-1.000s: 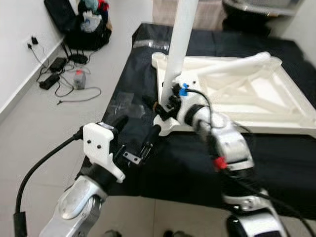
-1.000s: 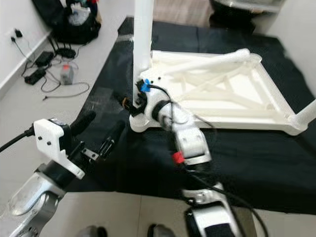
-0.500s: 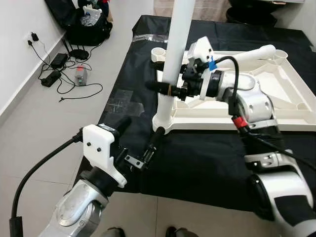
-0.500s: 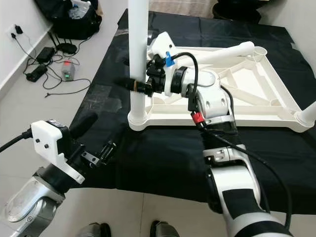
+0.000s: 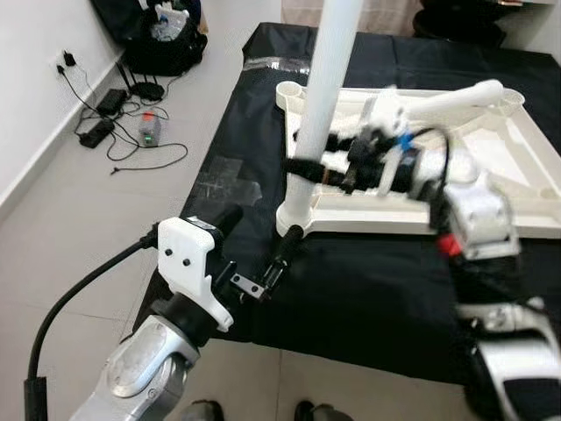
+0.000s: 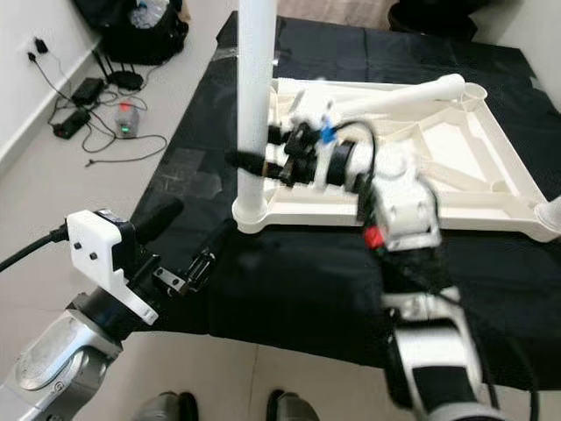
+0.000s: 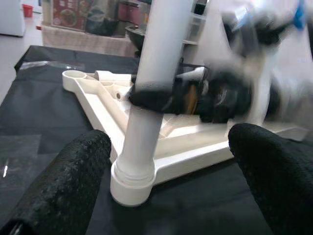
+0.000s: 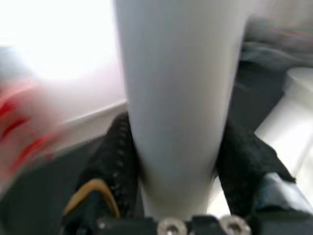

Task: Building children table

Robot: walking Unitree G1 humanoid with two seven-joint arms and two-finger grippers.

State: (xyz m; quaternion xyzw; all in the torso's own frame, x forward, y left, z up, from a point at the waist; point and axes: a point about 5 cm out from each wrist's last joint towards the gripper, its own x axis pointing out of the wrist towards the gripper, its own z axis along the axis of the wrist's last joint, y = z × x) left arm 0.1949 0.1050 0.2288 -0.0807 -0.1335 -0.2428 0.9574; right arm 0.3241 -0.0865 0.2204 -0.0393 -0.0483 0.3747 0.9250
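An upturned white children's table [image 5: 377, 224] lies on a black cloth. One white table leg [image 5: 329, 79] stands upright in its near left corner socket. My right gripper [image 5: 302, 168] is shut around this leg a little above the socket, and the right wrist view shows a black finger [image 8: 117, 161] on each side of the leg [image 8: 176, 98]. My left gripper [image 5: 261, 224] hangs open just in front of that corner, touching nothing. In the left wrist view its fingers [image 7: 73, 176] are spread to either side of the leg's foot [image 7: 132, 181]. A second leg [image 5: 456, 96] lies slanted across the frame.
The cloth's left edge [image 5: 197, 175] drops to a tiled floor with cables, a power strip [image 5: 96, 132], a small bottle [image 5: 151, 132] and a black bag [image 5: 149, 35] by the wall. Another leg end [image 6: 550, 210] sticks up at the table's near right corner.
My right arm swung up from below the corner to reach the leg from the right, keeping its hold; it is blurred now. The left gripper barely moved. The camera shifted slightly.
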